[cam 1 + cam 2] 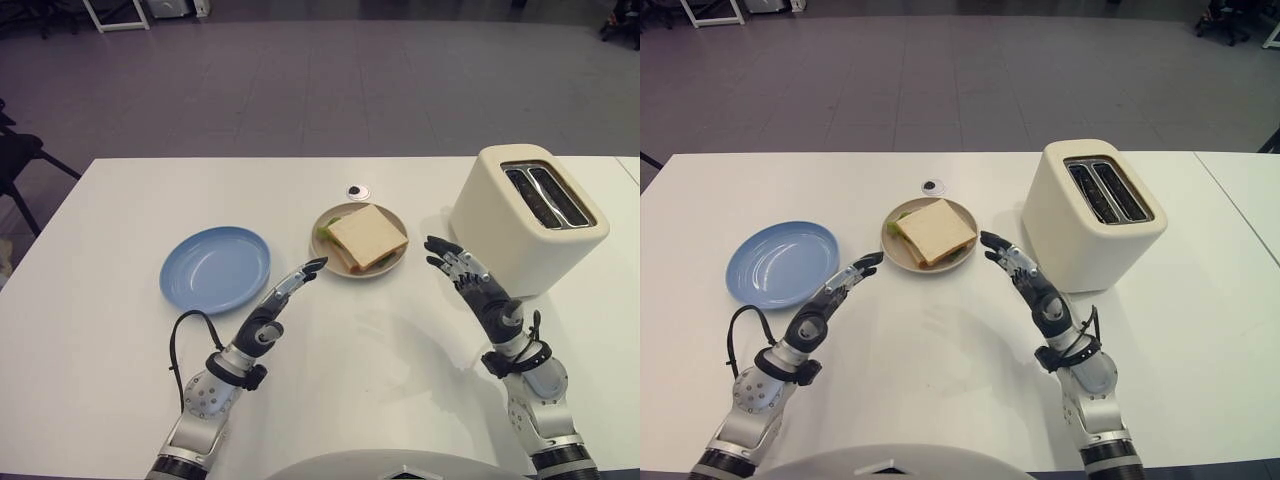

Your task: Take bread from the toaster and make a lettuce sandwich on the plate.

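A sandwich [367, 236] of white bread with green lettuce showing at its left edge lies on a beige plate [395, 264] at the table's middle. The cream toaster [520, 220] stands at the right, its two slots dark. My left hand [272, 314] hovers below and left of the plate, fingers stretched out, holding nothing. My right hand [472, 282] sits between the plate and the toaster's front, fingers spread and holding nothing.
A blue plate [216, 268] lies bare at the left of the beige plate. A small round black-and-white marker [358, 191] sits just behind the sandwich. A black cable [186, 335] loops by my left wrist. The white table [120, 220] extends wide on both sides.
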Robot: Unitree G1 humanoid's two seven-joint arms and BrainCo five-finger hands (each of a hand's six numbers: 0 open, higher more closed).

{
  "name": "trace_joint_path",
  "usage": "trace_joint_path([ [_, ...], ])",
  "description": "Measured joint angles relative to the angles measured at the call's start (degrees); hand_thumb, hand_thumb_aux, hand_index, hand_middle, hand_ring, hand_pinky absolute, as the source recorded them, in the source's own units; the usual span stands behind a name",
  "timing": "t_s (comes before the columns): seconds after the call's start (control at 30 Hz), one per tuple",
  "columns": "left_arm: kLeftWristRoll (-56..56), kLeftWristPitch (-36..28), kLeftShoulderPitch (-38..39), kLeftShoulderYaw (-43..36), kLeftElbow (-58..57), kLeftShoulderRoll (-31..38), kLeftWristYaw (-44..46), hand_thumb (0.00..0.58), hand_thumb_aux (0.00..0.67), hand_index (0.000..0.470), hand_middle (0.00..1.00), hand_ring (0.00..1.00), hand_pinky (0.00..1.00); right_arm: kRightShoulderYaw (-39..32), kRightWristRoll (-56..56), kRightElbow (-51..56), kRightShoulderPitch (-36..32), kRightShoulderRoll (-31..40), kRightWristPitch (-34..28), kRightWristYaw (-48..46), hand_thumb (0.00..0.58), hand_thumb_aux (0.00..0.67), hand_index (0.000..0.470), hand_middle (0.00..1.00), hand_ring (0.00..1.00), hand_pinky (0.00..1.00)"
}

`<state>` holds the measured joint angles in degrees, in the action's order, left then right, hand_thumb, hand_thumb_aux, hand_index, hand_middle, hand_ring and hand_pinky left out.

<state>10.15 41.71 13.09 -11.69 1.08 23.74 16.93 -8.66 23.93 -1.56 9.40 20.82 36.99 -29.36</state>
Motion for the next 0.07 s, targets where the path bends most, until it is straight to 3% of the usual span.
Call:
trace_joint_path([
  [0.07, 1.7, 0.1, 0.0, 0.0, 0.0, -0.7, 2.1, 0.000, 0.000, 0.000, 0.00, 0.00, 0.00, 0.7, 4.0, -1.7, 0.7, -0.4, -1.5, -2.3, 0.000, 0.000, 0.000, 0.00, 0.00, 0.00],
])
